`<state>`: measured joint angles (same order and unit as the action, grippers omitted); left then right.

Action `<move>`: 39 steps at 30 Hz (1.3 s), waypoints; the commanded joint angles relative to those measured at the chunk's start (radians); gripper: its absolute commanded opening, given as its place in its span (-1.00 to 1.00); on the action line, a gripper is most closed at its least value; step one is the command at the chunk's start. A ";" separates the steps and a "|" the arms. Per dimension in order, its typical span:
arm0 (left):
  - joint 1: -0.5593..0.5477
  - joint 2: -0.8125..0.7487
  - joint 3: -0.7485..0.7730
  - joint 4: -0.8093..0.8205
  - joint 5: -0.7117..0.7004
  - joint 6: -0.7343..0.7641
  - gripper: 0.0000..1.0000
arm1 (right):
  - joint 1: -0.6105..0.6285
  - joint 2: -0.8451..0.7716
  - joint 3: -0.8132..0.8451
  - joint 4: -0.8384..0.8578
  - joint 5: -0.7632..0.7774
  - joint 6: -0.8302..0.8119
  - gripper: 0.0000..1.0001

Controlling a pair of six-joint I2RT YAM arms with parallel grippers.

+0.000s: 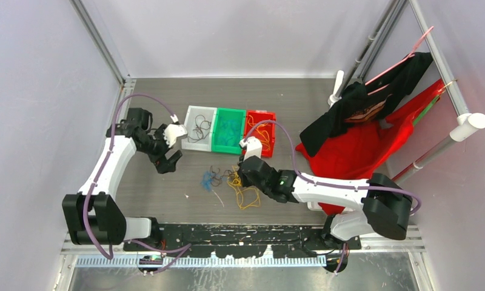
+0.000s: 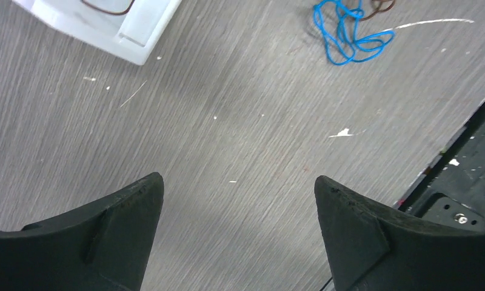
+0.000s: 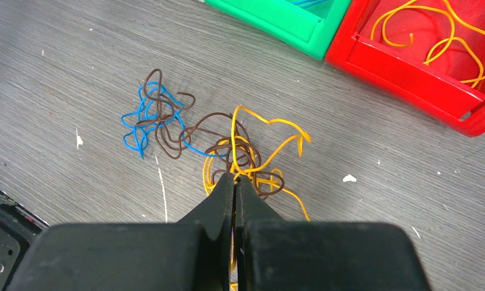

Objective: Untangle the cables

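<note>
A tangle of thin cables lies on the grey table: blue, dark brown and yellow-orange loops wound together. In the top view the tangle sits in front of the bins. My right gripper is shut on a yellow-orange cable at the near side of the tangle; the wire runs down between the jaws. In the top view the right gripper is on the tangle's right side. My left gripper is open and empty over bare table, left of the tangle. Blue loops show ahead of it.
Three bins stand in a row behind the tangle: white with brown wires, green with blue wires, red with yellow-orange wires. Red and black clothes hang at the right. A black base strip runs along the near edge.
</note>
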<state>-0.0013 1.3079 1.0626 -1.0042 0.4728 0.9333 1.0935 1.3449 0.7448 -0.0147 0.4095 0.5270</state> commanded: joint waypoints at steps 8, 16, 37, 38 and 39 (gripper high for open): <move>-0.307 0.032 -0.011 -0.034 0.030 -0.152 0.68 | 0.005 0.034 0.087 -0.048 0.055 -0.008 -0.78; -0.367 0.238 0.059 0.077 0.039 -0.162 0.60 | 0.003 -0.120 0.004 -0.017 0.144 0.007 -0.34; -0.433 0.362 -0.010 0.353 0.006 -0.302 0.27 | 0.000 -0.296 -0.158 0.237 0.209 0.032 -0.42; -0.435 0.366 -0.017 0.354 -0.004 -0.290 0.25 | 0.000 -0.297 -0.156 0.238 0.210 0.031 -0.44; -0.438 0.368 -0.025 0.358 -0.015 -0.279 0.22 | 0.000 -0.300 -0.156 0.241 0.210 0.029 -0.45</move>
<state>-0.4244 1.6684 1.0603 -0.6933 0.4633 0.6304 1.0920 1.0740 0.5846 0.1486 0.5808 0.5564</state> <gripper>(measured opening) 0.631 0.288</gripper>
